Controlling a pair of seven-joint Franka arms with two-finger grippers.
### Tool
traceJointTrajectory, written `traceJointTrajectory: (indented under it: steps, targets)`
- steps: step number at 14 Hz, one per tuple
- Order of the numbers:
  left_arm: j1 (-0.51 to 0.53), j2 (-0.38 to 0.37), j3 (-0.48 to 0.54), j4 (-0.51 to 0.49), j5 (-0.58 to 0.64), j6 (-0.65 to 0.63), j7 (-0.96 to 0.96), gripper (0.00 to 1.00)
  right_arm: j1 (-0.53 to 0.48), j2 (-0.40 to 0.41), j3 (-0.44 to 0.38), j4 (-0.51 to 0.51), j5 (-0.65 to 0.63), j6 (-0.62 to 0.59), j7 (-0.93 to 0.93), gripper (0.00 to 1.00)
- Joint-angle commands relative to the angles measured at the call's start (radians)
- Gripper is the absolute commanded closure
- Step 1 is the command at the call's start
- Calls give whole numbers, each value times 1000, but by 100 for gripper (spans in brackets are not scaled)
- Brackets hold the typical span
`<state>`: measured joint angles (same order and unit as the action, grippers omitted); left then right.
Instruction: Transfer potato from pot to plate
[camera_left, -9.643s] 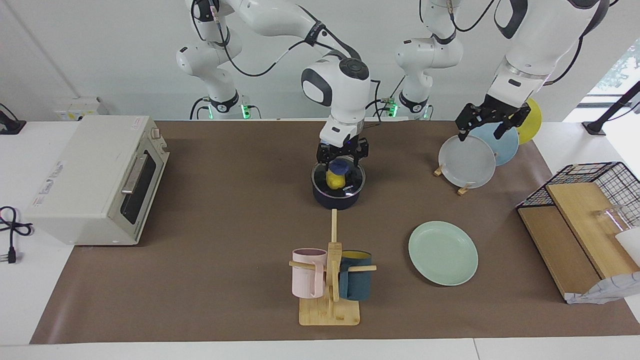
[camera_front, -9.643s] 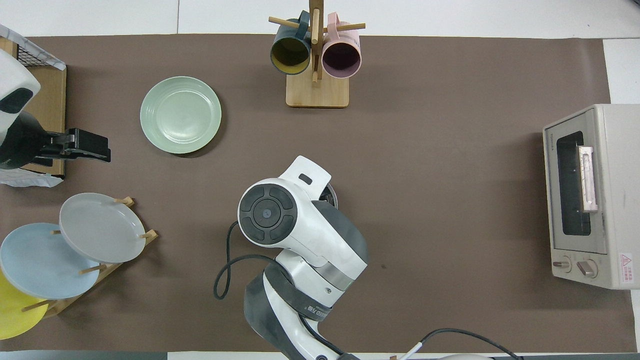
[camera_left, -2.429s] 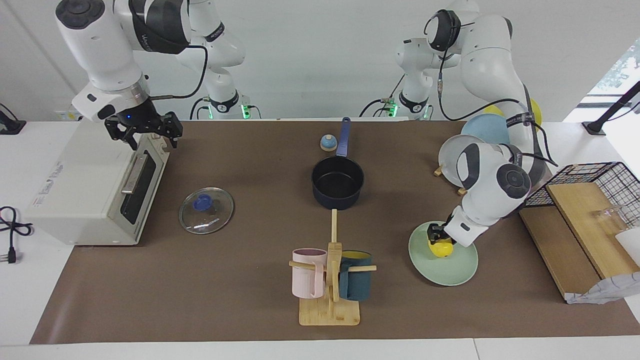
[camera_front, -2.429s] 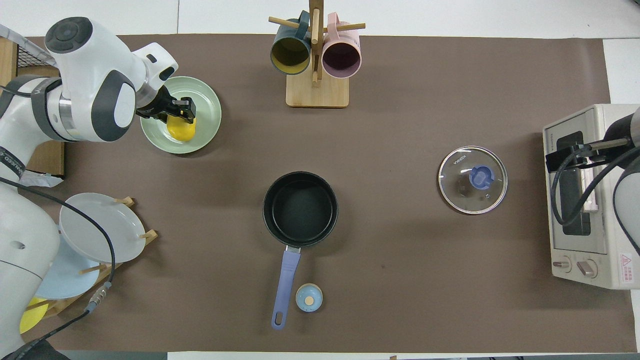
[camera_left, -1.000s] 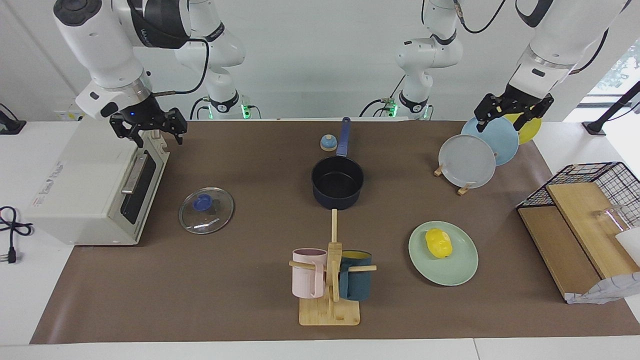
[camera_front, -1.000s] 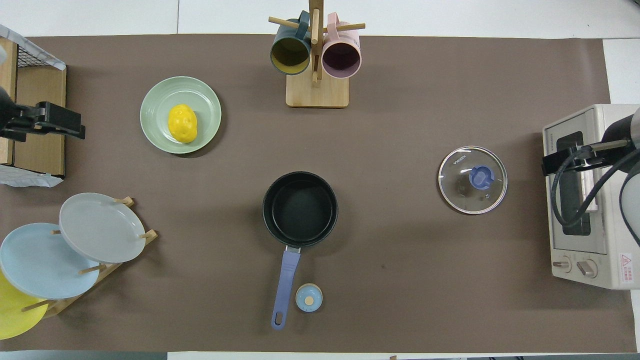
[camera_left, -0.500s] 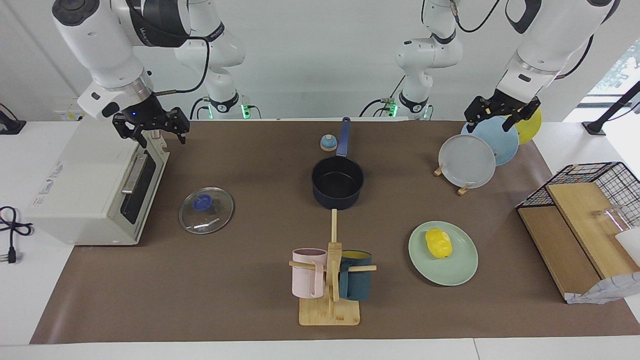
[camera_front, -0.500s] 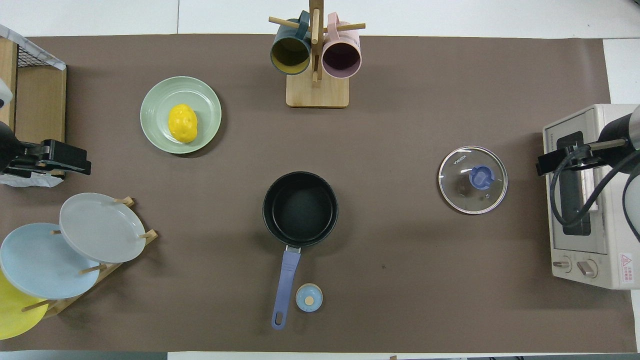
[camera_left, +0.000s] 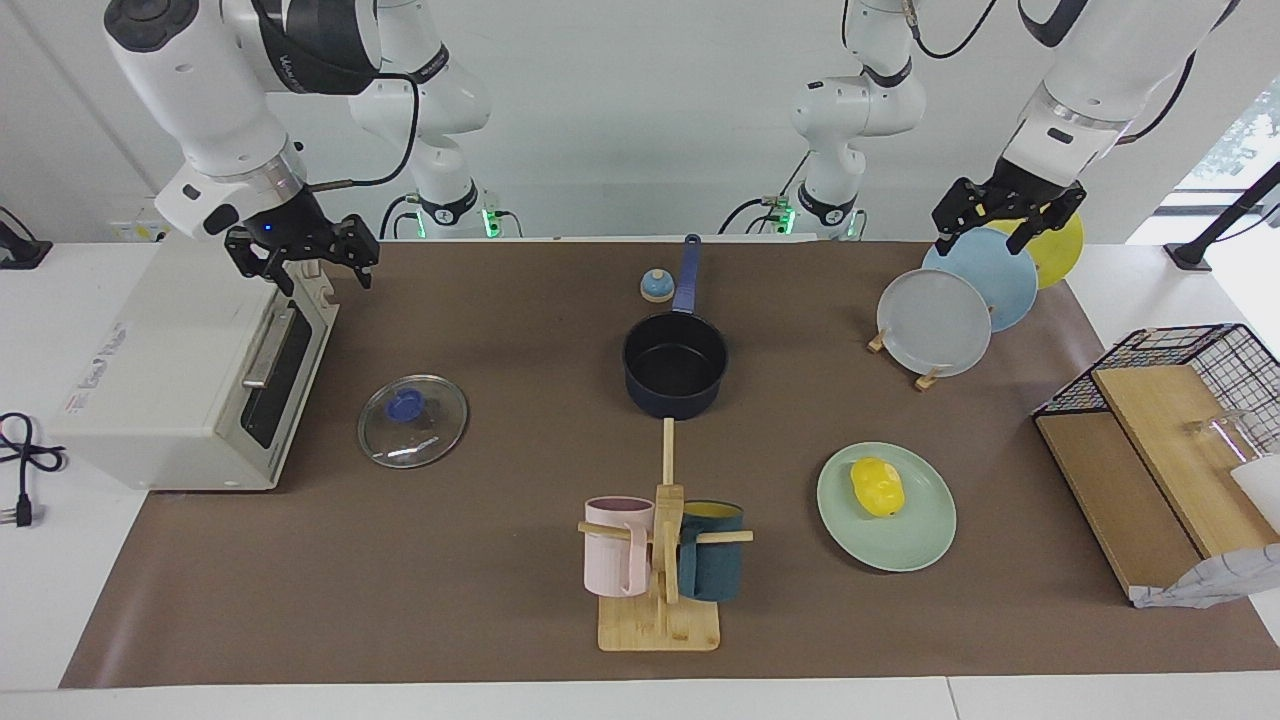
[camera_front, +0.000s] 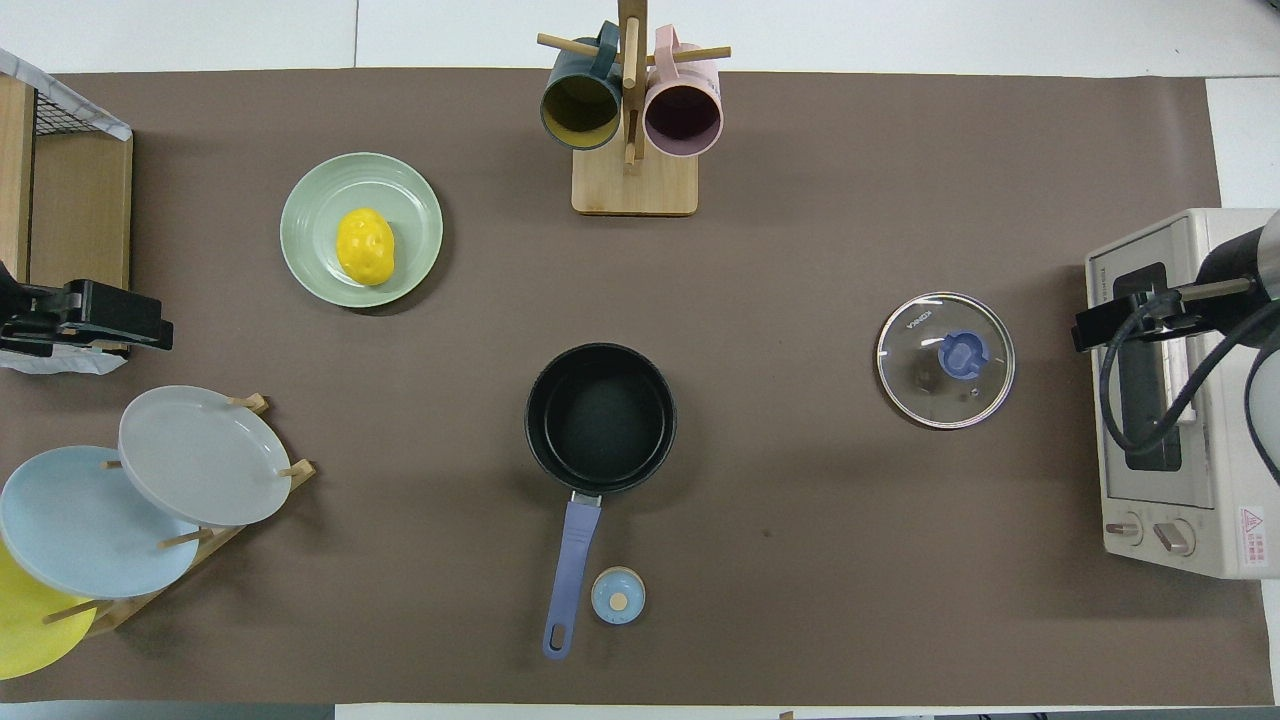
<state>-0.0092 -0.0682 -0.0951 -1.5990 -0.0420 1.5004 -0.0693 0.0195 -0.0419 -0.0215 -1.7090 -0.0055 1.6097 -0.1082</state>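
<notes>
potato lies on plate, pot empty | left tool spread, over plate rack | right tool spread, over oven | risk: potato rolls if plate is bumped

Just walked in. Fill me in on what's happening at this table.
The job looks done: the potato lies on the mint-green plate, and the pot stands empty mid-table with its glass lid laid flat beside the toaster oven. Nothing is being held. The left hand hangs open over the plate rack; the right hand hangs open over the toaster oven.
</notes>
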Motion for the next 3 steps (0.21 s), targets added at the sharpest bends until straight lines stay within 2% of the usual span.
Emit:
traceJointTrajectory:
  steps: [1, 3]
  targets:
    - [-18, -19, 17, -19, -12, 8, -4, 0, -7, -1, 3, 8, 15, -13, -1, 0]
    - [-18, -21, 17, -22, -12, 3, -4, 0, -7, -1, 3, 8, 15, -13, -1, 0]
